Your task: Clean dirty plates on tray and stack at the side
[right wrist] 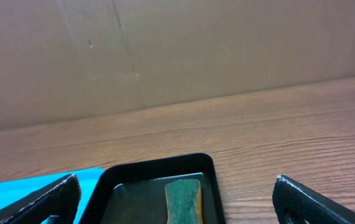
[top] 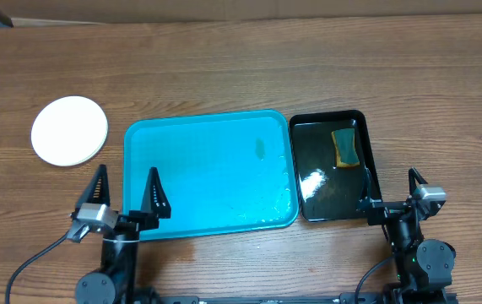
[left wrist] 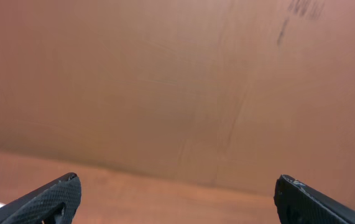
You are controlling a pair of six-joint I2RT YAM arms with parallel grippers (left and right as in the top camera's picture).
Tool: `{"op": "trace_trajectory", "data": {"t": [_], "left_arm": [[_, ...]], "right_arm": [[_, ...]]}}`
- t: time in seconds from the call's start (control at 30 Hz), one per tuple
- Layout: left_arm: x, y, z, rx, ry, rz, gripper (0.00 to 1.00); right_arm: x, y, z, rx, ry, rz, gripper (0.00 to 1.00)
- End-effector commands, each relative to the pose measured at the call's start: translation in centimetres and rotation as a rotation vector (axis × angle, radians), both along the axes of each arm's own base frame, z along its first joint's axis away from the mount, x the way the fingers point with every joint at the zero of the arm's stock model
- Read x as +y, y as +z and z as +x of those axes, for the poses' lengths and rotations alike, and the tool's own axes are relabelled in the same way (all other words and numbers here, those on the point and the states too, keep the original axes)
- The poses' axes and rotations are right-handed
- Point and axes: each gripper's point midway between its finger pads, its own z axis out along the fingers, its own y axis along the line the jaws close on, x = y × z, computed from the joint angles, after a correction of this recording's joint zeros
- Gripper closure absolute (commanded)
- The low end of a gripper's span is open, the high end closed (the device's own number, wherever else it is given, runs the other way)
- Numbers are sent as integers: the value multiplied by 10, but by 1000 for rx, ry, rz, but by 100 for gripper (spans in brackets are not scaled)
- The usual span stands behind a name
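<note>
The turquoise tray lies mid-table with no plate on it, only a small dark smudge and a wet sheen. A white round plate rests on the bare table to the tray's left; whether others lie under it I cannot tell. My left gripper hovers over the tray's near left corner, open and holding nothing. In the left wrist view its fingers stand wide apart. My right gripper is open by the black tray's near right corner. The right wrist view shows that gripper empty.
A glossy black tray sits right against the turquoise tray, with water and a green-and-yellow sponge inside. The sponge and black tray rim appear in the right wrist view. A cardboard wall stands behind the table.
</note>
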Motion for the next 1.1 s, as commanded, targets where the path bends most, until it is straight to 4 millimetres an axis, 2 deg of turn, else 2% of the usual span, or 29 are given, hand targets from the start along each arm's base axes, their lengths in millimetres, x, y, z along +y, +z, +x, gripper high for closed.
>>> {"op": "trace_trajectory", "data": {"t": [0.0, 0.2, 0.4, 0.6, 0.87, 1.07], "left_arm": [[-1, -26, 6, 44, -4, 19, 0], [4, -77, 16, 193, 17, 11, 0], [4, -110, 16, 320, 31, 148, 0], [4, -110, 16, 303, 46, 317, 0], [14, -111, 16, 319, 105, 313, 0], [4, -111, 16, 311, 64, 321, 0]], "right_arm": [[-1, -1, 0, -8, -2, -6, 0], [-1, -1, 0, -8, -2, -6, 0], [-1, -1, 0, -8, -2, -6, 0], [-1, -1, 0, -8, -2, -6, 0], [-1, -1, 0, -8, -2, -6, 0], [-1, -1, 0, -8, -2, -6, 0]]}}
